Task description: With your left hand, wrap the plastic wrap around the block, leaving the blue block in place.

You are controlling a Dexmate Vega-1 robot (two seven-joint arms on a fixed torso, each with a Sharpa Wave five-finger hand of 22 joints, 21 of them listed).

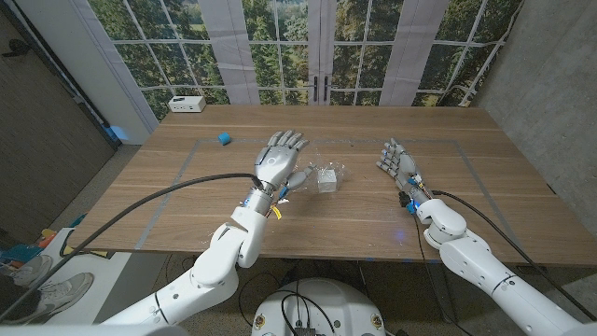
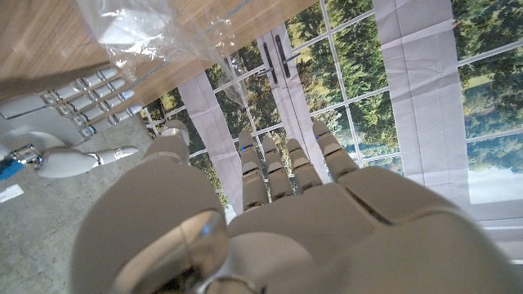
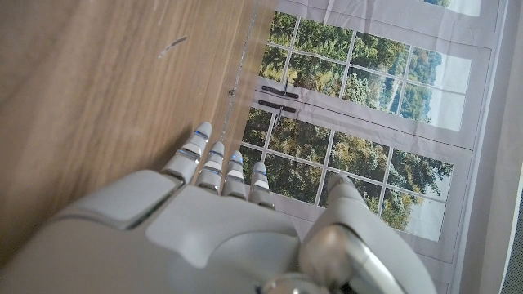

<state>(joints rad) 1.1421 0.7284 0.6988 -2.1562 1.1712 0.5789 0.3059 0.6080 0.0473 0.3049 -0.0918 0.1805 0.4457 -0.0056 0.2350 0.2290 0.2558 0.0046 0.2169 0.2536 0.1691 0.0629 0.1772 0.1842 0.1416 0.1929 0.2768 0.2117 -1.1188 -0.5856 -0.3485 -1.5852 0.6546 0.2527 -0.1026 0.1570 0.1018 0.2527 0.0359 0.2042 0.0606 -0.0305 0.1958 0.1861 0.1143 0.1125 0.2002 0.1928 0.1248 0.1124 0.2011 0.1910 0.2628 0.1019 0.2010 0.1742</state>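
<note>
The left hand (image 1: 280, 159) is out over the middle of the wooden table (image 1: 187, 201). Its fingers are spread wide and point away from the robot. It holds nothing. Just beside its thumb lies the plastic wrap (image 1: 328, 174), a clear, crinkly sheet. Under the wrap sits a small pale block (image 1: 327, 179). From the head view I cannot tell if the thumb touches the wrap or is only very near it.

In the left wrist view the same hand (image 2: 278, 220) shows from behind, with its fingers (image 2: 282, 167) straight and apart. The wrap (image 2: 155, 33) shines on the wood past the fingers. The other hand (image 2: 61, 102) shows there too, off to the side.

The right hand (image 1: 399, 166) is on the right side of the table, well apart from the wrap. Its fingers are open and reach away from the robot — nothing is in it. It seems to stand with the palm turned toward the wrap, but I cannot tell if it touches the table. In the right wrist view its fingers (image 3: 214, 167) are held close side by side over bare wood.

The blue block (image 1: 224, 139) is small and sits alone toward the far left part of the table, well apart from both hands and from the wrap.

A white box (image 1: 187, 104) sits at the far left corner of the table. Behind the table hangs a cloth printed with tall windows (image 1: 308, 42) and green trees.
</note>
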